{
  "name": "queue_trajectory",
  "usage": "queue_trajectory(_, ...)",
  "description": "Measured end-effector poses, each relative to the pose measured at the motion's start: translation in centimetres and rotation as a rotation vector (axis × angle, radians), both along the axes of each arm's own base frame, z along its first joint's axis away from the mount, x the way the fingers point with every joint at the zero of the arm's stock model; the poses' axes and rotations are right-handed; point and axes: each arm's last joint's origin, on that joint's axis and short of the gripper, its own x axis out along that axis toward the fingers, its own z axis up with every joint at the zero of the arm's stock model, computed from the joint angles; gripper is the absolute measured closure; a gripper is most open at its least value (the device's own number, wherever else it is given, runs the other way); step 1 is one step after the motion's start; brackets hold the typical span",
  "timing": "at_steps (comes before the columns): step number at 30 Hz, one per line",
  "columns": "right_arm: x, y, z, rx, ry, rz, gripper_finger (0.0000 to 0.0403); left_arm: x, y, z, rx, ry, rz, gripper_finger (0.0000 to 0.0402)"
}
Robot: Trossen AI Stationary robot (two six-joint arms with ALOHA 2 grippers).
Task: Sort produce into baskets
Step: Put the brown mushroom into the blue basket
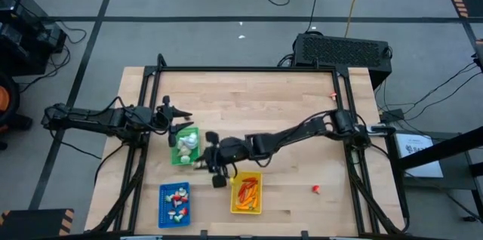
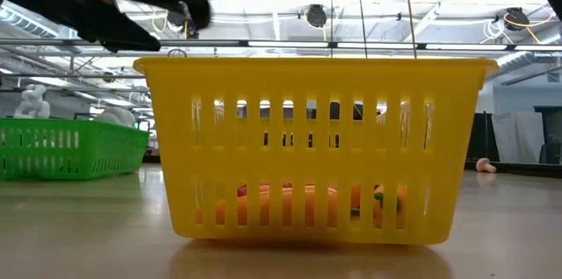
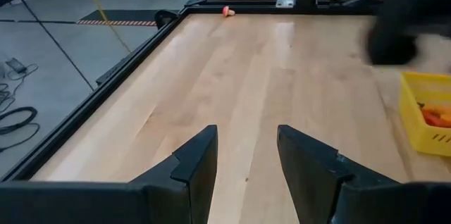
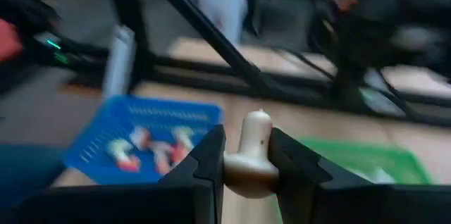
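The right gripper pinches a white mushroom just beside the green basket, between it and the yellow basket. The left gripper waits spread apart, holding nothing, at the green basket's far edge. The blue basket sits near the yellow basket.

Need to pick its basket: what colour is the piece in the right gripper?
White, a mushroom clamped in the right gripper; right wrist view shows it best.

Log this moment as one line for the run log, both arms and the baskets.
right gripper: shut on white mushroom, between green basket and yellow basket | left gripper: open, empty, beside green basket | blue basket: red-and-white pieces
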Motion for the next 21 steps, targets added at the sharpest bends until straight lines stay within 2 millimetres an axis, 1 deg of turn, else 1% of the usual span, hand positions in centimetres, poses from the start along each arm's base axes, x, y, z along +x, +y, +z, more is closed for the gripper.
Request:
queue_trajectory(5,1.3,2.7,-2.4,0.072,-0.199,0.09,0.0324,-0.1,0.2,-0.1,-0.004,0.006,0.061,0.0245)
queue_trajectory(8,2.3,4.2,-3.9,0.092,-0.268,0.114,0.0324,-0.1,0.3,-0.1,0.008,0.004,0.109,0.0245)
queue_trajectory(11,4.0,5.6,-4.8,0.099,-0.266,0.129,0.0323,-0.2,0.4,-0.1,0.006,-0.005,0.162,0.0245)
queue_trajectory(12,4.6,6.1,-5.3,0.095,-0.245,0.134,0.0323,-0.2,0.5,-0.1,0.009,-0.004,0.172,0.0245)
queue_trajectory(15,6.3,7.5,-5.9,0.083,-0.188,0.149,0.0323,-0.2,0.5,-0.1,0.01,-0.004,0.182,0.0245)
queue_trajectory(17,7.1,8.2,-6.3,0.073,-0.136,0.168,0.0323,-0.2,0.5,-0.1,-0.003,-0.008,0.188,0.0245)
queue_trajectory(21,7.8,9.2,-6.1,0.072,-0.089,0.19,0.0323,-0.2,0.5,-0.2,-0.006,0.0,0.193,0.0245)
